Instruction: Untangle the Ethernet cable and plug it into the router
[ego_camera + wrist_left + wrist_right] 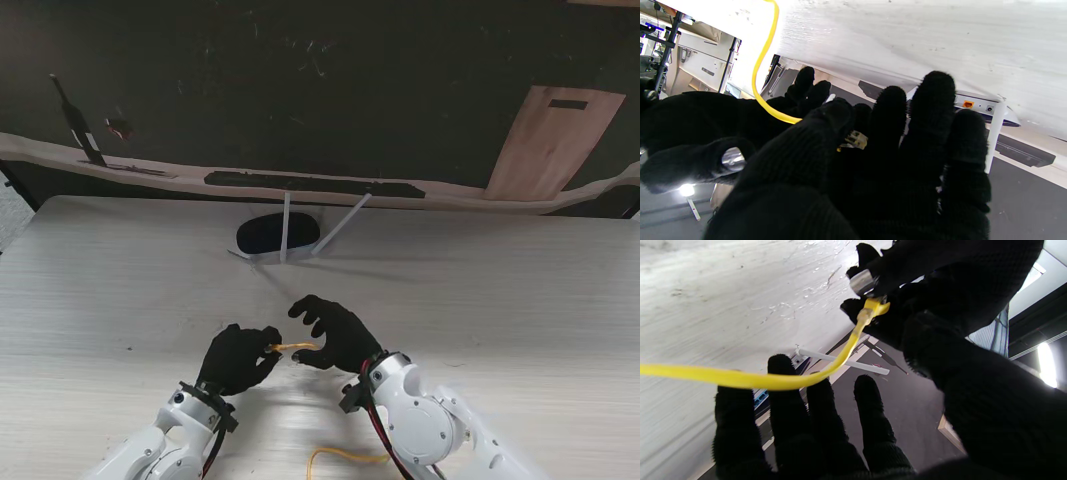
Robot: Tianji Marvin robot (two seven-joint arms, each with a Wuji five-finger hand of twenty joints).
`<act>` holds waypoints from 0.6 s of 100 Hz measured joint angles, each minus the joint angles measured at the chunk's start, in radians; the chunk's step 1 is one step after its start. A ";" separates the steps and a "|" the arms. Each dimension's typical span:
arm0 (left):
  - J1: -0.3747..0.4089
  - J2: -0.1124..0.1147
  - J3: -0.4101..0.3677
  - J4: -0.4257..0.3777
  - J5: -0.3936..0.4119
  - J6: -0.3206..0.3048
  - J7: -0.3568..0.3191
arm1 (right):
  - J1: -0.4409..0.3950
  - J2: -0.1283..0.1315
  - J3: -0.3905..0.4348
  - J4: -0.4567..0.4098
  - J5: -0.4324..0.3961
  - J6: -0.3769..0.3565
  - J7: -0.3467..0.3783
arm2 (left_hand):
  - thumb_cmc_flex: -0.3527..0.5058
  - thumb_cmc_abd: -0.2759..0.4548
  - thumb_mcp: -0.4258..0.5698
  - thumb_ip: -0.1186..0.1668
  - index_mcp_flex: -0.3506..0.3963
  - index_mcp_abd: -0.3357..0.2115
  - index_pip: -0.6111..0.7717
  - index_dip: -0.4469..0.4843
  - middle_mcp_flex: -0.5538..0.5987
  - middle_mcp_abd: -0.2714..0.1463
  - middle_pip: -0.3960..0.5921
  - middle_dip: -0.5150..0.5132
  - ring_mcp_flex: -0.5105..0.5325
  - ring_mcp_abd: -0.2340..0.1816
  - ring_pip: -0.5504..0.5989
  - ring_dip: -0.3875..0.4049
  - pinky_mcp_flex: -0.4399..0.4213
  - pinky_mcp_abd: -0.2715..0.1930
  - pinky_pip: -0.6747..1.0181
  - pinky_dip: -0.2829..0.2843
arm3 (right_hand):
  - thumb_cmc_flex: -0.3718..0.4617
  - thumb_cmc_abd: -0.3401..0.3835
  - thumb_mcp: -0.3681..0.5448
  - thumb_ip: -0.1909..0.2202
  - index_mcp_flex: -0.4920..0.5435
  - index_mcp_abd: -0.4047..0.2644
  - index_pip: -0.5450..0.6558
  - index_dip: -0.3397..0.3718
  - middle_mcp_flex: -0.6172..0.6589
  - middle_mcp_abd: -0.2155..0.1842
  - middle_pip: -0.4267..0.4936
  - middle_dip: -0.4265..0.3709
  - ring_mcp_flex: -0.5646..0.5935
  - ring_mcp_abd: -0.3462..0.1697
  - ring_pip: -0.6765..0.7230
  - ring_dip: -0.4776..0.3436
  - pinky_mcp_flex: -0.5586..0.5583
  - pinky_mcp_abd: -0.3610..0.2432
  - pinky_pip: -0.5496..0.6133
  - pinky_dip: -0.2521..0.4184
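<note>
The yellow Ethernet cable (296,347) bridges my two black-gloved hands near the table's front middle. My left hand (238,358) is shut on its plug end; the clear plug (855,139) shows between those fingers, and the yellow boot (873,308) sits in the pinch. My right hand (335,335) is open with fingers (800,426) spread, and the cable (773,381) lies across them. More cable (345,458) loops by the front edge. The router (278,235), black with three white antennas, stands farther from me; an orange port (968,104) shows on its back.
The pale wooden table (520,300) stretches wide on both sides of the hands. A dark wall and a ledge (300,182) lie past the far edge, with a wooden board (555,140) leaning at the far right.
</note>
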 measured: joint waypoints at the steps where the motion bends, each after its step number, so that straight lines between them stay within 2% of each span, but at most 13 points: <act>1: 0.000 0.000 0.000 0.000 0.000 0.001 0.000 | 0.000 0.000 -0.002 0.000 -0.003 0.000 -0.003 | 0.000 0.000 0.000 0.000 0.000 0.000 0.000 0.000 0.000 0.000 0.000 0.000 0.000 0.000 0.000 0.000 0.002 0.000 0.000 -0.001 | 0.000 -0.001 0.002 0.000 0.000 0.000 0.000 0.000 0.000 0.000 0.000 0.000 0.000 0.000 0.000 0.000 0.000 0.000 -0.002 -0.002; 11: 0.000 -0.001 0.003 0.000 0.000 0.011 0.004 | 0.003 -0.005 -0.020 0.001 -0.053 -0.009 -0.023 | 0.000 0.000 0.000 0.000 0.000 0.000 0.000 -0.001 0.000 0.000 0.000 0.000 0.000 0.000 0.000 0.000 0.006 0.001 0.000 -0.010 | 0.026 -0.034 0.023 0.000 -0.010 0.015 0.000 -0.001 -0.010 0.000 0.000 -0.001 0.003 -0.001 0.000 0.000 0.035 0.002 -0.003 -0.012; 26: 0.000 -0.002 0.003 0.000 0.001 0.019 0.007 | 0.004 -0.005 -0.033 0.001 -0.071 -0.011 -0.024 | 0.000 -0.001 0.009 0.000 0.000 0.001 0.000 -0.001 0.000 0.001 0.000 0.000 0.000 0.000 0.000 0.000 0.006 0.001 0.000 -0.010 | 0.079 -0.048 0.051 -0.001 0.007 0.054 0.012 -0.008 0.023 0.005 0.021 -0.001 0.174 0.001 0.077 0.002 0.203 0.079 0.097 -0.012; 32: 0.000 -0.002 0.003 0.000 0.001 0.021 0.007 | 0.002 -0.006 -0.040 0.000 -0.076 0.003 -0.038 | 0.000 -0.001 0.009 0.000 0.000 0.001 0.000 -0.001 0.000 0.001 0.000 0.000 0.000 0.000 0.000 0.000 0.006 0.001 0.000 -0.010 | 0.099 -0.048 0.059 -0.001 0.034 0.062 0.009 -0.008 0.045 0.009 0.035 -0.001 0.232 -0.001 0.113 0.012 0.287 0.101 0.170 -0.012; 46: 0.000 -0.003 0.004 0.000 -0.002 0.023 0.007 | 0.000 -0.016 -0.067 0.001 -0.083 0.061 -0.108 | 0.000 -0.001 0.009 0.000 0.001 0.001 0.000 -0.001 0.000 0.002 0.000 0.000 0.001 0.001 0.000 0.000 0.006 0.002 0.001 -0.010 | 0.121 -0.047 0.070 -0.001 0.104 0.095 0.000 -0.011 0.124 0.035 0.054 -0.001 0.362 0.000 0.283 0.042 0.484 0.100 0.394 0.004; 60: 0.000 -0.003 0.007 0.000 -0.005 0.025 0.004 | 0.010 -0.035 -0.097 0.032 -0.090 0.058 -0.162 | 0.000 -0.001 0.009 0.000 0.006 0.001 0.000 -0.001 0.000 0.002 0.000 0.000 0.000 0.002 0.000 0.000 0.006 0.002 0.001 -0.010 | 0.121 -0.047 0.080 -0.001 0.222 0.105 0.001 -0.012 0.241 0.046 0.070 -0.001 0.496 -0.023 0.531 0.075 0.705 0.026 0.657 0.042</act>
